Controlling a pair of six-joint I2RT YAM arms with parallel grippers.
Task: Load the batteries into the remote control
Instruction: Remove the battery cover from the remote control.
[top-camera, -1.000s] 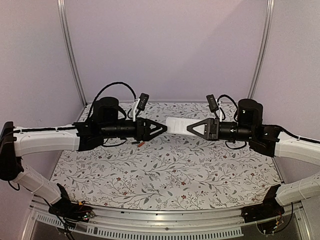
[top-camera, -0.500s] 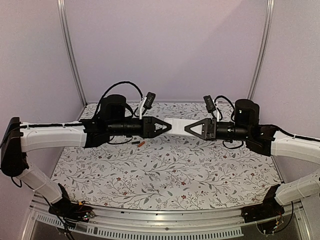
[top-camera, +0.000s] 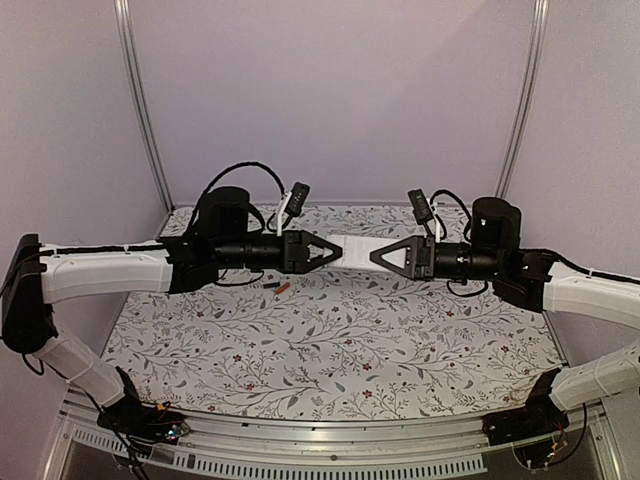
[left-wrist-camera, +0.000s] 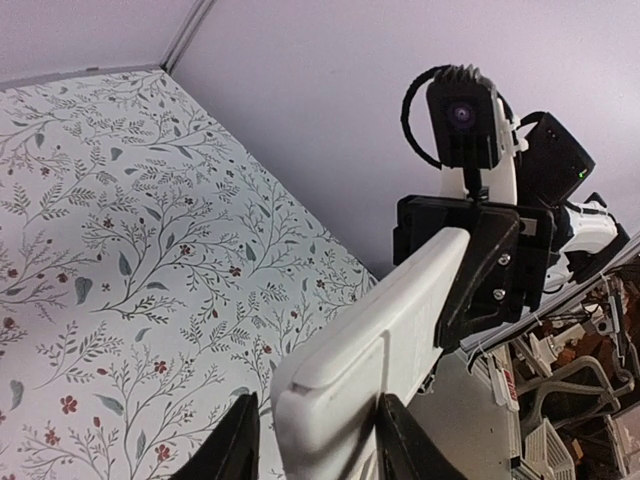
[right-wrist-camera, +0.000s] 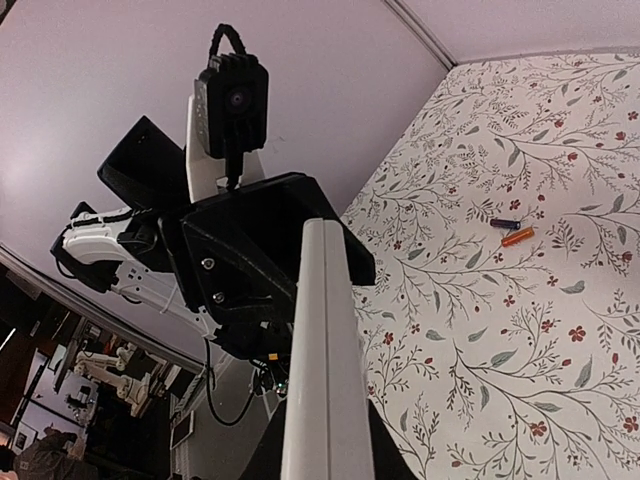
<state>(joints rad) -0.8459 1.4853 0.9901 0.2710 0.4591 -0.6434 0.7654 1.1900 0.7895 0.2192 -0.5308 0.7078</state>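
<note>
The white remote control hangs in the air between my two grippers, above the back of the table. My right gripper is shut on its right end and pinches its flat faces. My left gripper is at its left end. In the left wrist view the remote's white back lies between the fingers. One finger touches it and a thin gap shows beside the other. The orange battery and the dark battery lie side by side on the table, also seen in the right wrist view.
The table has a floral cloth. A purple wall and two metal posts stand behind it. Both arms stretch level across the back half of the table.
My left arm has swung forward and right. Its gripper went from just short of the remote's left end to around that end. The right gripper has kept hold of the remote.
</note>
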